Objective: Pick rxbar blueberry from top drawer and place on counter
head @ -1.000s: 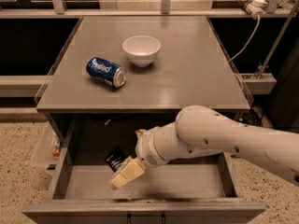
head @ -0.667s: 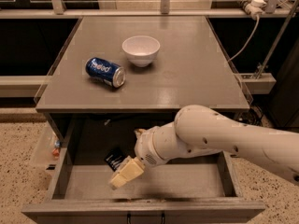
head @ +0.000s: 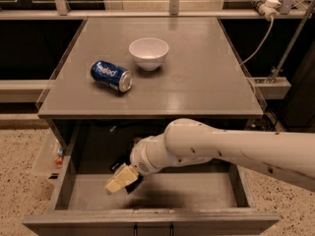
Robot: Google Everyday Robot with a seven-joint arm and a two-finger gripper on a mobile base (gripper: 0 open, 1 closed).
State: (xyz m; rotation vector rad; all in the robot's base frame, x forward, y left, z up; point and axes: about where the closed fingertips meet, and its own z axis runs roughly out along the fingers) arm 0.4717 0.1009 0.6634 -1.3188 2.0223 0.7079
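**Counter surface waits for the bar, pick unfinished**

Grey counter surface carries only a blue soda can lying on its side at the left and a white bowl, apparently empty, just beyond it. Nearer, the top drawer stands pulled open. The pincer is down inside it at the left. The rxbar blueberry shows as a dark sliver right beside the pincer. Whether the pincer is apart or clamped on the bar cannot be told. By my judgement, the lift and the placing remain.

Dark rxbar blueberry in open top drawer, partly hidden behind gripper.
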